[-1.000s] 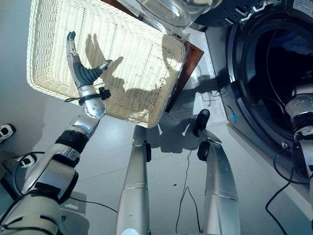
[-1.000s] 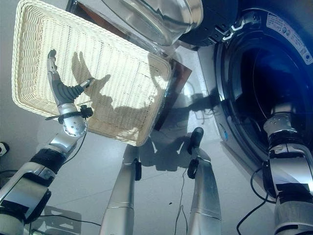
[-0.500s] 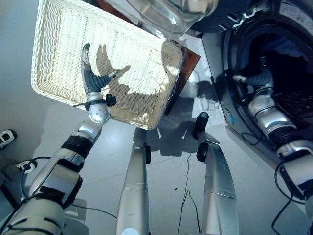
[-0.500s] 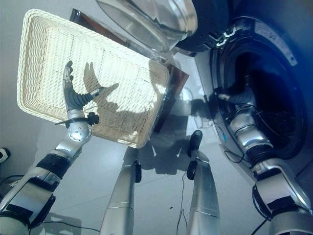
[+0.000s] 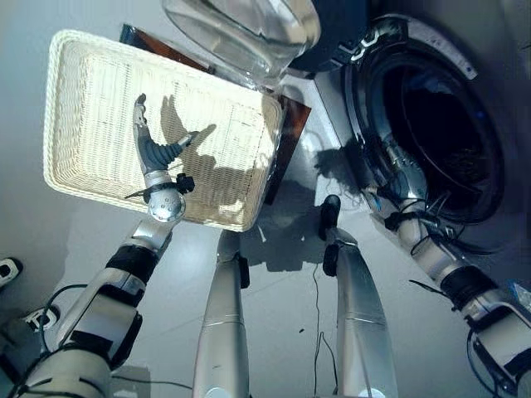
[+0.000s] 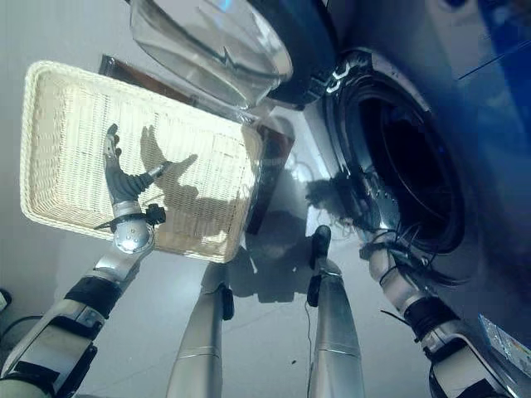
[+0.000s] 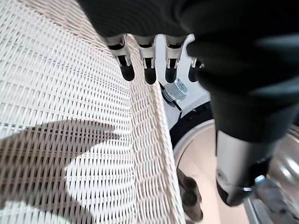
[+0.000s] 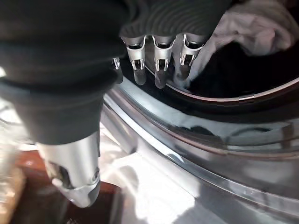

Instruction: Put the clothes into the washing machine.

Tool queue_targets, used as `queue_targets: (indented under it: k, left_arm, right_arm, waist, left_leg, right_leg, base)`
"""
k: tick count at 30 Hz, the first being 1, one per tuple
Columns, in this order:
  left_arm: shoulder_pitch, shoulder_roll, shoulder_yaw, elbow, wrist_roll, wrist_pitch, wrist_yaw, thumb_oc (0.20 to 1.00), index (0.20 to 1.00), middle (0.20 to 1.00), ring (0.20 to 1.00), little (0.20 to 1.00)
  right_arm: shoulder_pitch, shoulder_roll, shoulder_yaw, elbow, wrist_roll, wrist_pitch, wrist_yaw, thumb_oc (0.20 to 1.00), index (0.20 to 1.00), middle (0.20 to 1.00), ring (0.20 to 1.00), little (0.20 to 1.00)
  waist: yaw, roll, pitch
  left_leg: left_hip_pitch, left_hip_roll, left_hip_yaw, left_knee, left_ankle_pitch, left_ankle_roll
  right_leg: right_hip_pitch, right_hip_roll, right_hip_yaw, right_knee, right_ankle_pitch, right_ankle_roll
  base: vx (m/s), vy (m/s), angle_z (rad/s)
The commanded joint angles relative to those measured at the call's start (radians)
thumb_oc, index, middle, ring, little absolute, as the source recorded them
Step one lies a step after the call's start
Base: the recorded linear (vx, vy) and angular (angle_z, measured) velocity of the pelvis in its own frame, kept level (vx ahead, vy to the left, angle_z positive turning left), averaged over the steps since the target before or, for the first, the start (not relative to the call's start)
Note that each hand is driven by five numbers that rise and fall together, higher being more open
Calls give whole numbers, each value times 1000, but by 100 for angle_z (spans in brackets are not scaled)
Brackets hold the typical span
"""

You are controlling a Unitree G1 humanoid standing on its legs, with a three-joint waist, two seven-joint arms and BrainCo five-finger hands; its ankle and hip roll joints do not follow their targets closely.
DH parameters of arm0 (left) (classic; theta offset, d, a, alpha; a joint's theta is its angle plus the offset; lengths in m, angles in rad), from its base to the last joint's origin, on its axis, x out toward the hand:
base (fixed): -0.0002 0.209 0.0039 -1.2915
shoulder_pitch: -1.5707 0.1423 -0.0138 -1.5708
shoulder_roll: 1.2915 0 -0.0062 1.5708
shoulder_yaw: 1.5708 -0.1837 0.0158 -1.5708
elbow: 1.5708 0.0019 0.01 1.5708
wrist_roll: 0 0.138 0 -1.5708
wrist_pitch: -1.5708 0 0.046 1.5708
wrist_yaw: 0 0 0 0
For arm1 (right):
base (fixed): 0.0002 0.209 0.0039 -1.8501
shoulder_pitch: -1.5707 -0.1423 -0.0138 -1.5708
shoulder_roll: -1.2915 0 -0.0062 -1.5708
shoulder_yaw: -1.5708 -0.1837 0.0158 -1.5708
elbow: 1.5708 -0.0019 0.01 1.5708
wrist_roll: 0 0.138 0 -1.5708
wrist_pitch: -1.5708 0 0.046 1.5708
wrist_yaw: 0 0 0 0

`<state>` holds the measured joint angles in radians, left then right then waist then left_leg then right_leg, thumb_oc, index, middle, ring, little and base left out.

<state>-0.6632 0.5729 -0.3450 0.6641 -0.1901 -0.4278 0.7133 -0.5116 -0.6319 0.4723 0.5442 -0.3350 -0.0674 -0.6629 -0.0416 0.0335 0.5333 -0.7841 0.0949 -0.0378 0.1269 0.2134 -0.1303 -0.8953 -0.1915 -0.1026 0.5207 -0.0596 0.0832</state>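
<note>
Clothes (image 8: 252, 28): pale grey-white cloth lies inside the drum of the washing machine (image 5: 465, 215), seen past the fingers in the right wrist view, against the dark interior and beyond the chrome rim of the opening. In the left eye view a bluish patch shows deep in the drum; whether it is cloth cannot be told.

Washing machine: front-loader at the robot's right, round opening uncovered, its glass door (image 5: 241, 33) swung wide towards the left and hanging over the far corner of the basket.

Basket (image 5: 83, 99): shallow, rectangular, cream wicker, resting on a dark brown board (image 5: 292, 141) whose edge shows at the machine side. The woven floor of the basket is bare apart from shadow.

Right hand (image 8: 156, 65): at the lower left rim of the opening, just outside the drum, arm reaching up from the lower right. Fingers straight, released, nothing in them; thumb held apart.

Left hand (image 5: 156, 149): raised above the basket, near its middle, forearm rising from the lower left. Fingers extended and pointing away from the robot, thumb spread towards the machine, relaxed and holding nothing
</note>
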Motion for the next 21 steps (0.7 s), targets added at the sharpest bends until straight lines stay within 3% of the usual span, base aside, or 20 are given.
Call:
queue_targets:
  k: [1, 4, 7, 9, 13, 15, 18, 21]
  left_arm:
    - [76, -16, 84, 54, -32, -33, -87, 1000, 1000, 1000, 1000, 1000]
    - [137, -33, 82, 107, -28, -10, -170, 1000, 1000, 1000, 1000, 1000]
    - [260, -69, 59, 218, -12, 3, -305, 1000, 1000, 1000, 1000, 1000]
    - [294, -89, 47, 266, -2, 13, -348, 1000, 1000, 1000, 1000, 1000]
    - [432, -171, 42, 405, 68, 53, -488, 1000, 1000, 1000, 1000, 1000]
    - [464, -187, 43, 436, 82, 62, -516, 1000, 1000, 1000, 1000, 1000]
    - [543, -227, 52, 507, 106, 91, -617, 1000, 1000, 1000, 1000, 1000]
    - [581, -253, 73, 563, 114, 105, -669, 1000, 1000, 1000, 1000, 1000]
  right_arm:
    - [84, 10, 9, -31, -31, -63, -20, 1000, 1000, 1000, 1000, 1000]
    - [134, 30, 12, 20, 0, -92, 34, 1000, 1000, 1000, 1000, 1000]
    - [231, 86, 5, 158, 87, -154, 160, 1000, 1000, 1000, 1000, 1000]
    - [250, 114, 0, 234, 141, -170, 205, 1000, 1000, 1000, 1000, 1000]
    - [324, 203, -62, 471, 209, -222, 340, 1000, 1000, 1000, 1000, 1000]
    - [341, 220, -81, 526, 223, -211, 379, 1000, 1000, 1000, 1000, 1000]
    - [387, 280, -162, 663, 328, -130, 539, 1000, 1000, 1000, 1000, 1000]
    - [408, 318, -222, 746, 396, -50, 621, 1000, 1000, 1000, 1000, 1000]
  waist:
    - [16, -45, -13]
    - [24, -45, -13]
    - [45, -35, -13]
    - [52, -33, -16]
    - [65, -27, -152]
    - [67, -28, -188]
    - [74, -26, -287]
    - [80, -22, -349]
  left_leg:
    - [94, -30, 52, 109, -146, 51]
    - [199, -30, 55, 78, -149, 48]
    - [398, -29, 59, 8, -147, 47]
    - [464, -27, 63, -19, -143, 47]
    - [611, -16, 72, -111, -133, 37]
    - [644, -13, 73, -126, -133, 35]
    - [721, -6, 74, -156, -137, 36]
    - [775, -2, 77, -183, -138, 37]
  right_leg:
    - [160, 39, -5, -206, 120, 31]
    - [266, 27, -14, -242, 120, 37]
    - [470, 5, -24, -306, 119, 51]
    - [541, -3, -30, -329, 121, 56]
    - [709, -11, -50, -420, 124, 59]
    - [748, -11, -53, -441, 125, 60]
    - [831, -7, -59, -477, 126, 59]
    - [884, -2, -65, -500, 124, 58]
  base:
    - [-14, -24, -8]
    - [-1, -33, -7]
    - [62, -53, -2]
    - [107, -62, 2]
    - [239, -59, 4]
    - [209, -41, 9]
    - [218, -31, 9]
    - [244, -2, 9]
